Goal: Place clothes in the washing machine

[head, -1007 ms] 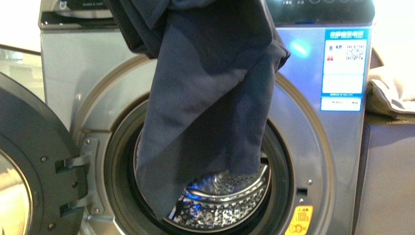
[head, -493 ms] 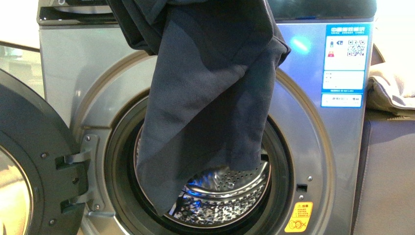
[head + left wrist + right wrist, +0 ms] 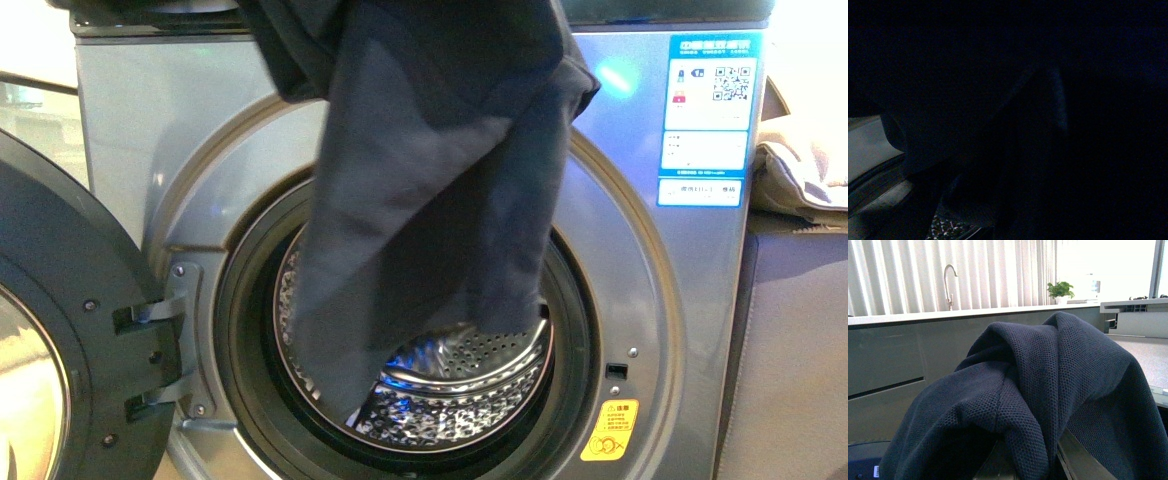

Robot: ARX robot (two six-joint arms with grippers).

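1. From my seat, the clothes (image 3: 430, 180) hang from above the top edge of the front view, straight in front of the porthole (image 3: 240, 340); they cover its upper middle, and the lowest corner dangles at the left of the opening, just over the lower rim.
2. The drum (image 3: 460, 400) shows below and right of the hanging fabric, inside the porthole; whether the hem touches the steel I cannot tell.
3. The door (image 3: 60, 300) stands swung open, left of the porthole, held on its hinge.
4. On the washer (image 3: 150, 130) a blue label (image 3: 712, 120) sits up and right of the porthole; an orange sticker (image 3: 610, 430) sits down and right of it.
5. A beige cloth (image 3: 800, 170) lies well right of the porthole, beyond the washer's side.
6. The left wrist view is dark; I read nothing from it; the left gripper shows nowhere, so I cannot tell how its jaws stand.
7. In the right wrist view the navy fabric is heaped in thick folds across the foreground; the right gripper is buried under it, and I cannot tell whether it is spread, pressed together or pinching the cloth.
8. Behind that heap runs a grey counter (image 3: 898, 355) with a tap (image 3: 949, 285) and a small plant (image 3: 1060, 289); pale blinds (image 3: 998, 270) hang behind.
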